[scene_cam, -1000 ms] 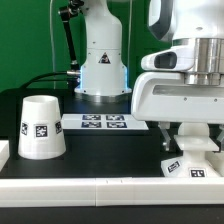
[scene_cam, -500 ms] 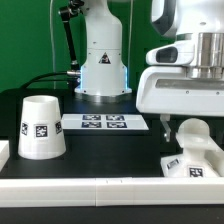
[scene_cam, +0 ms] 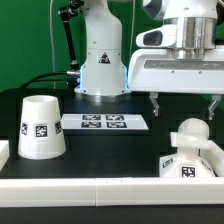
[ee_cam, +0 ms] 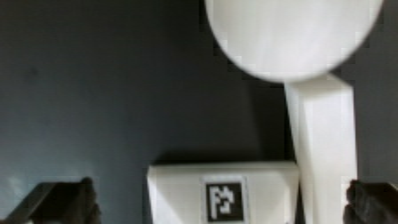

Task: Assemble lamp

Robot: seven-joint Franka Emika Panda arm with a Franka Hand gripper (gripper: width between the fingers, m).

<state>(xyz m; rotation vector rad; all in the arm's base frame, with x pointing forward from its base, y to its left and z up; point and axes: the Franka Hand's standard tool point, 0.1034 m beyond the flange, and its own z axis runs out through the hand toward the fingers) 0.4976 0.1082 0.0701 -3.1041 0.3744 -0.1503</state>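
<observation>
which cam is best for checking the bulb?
Exterior view: the bulb shows uncropped, upright behind the base under the open gripper. Wrist view is close and blurred, the bulb's round top cropped; the white barrier bar and the base's tag do show.

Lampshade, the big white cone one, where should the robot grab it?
Probably the narrow top end of the matte white plastic cone-shaped lampshade, coming straight down from above. It stands upright, wide end on the black table, and its sloping sides spread wider lower down, so the top suits the open tool best.
</observation>
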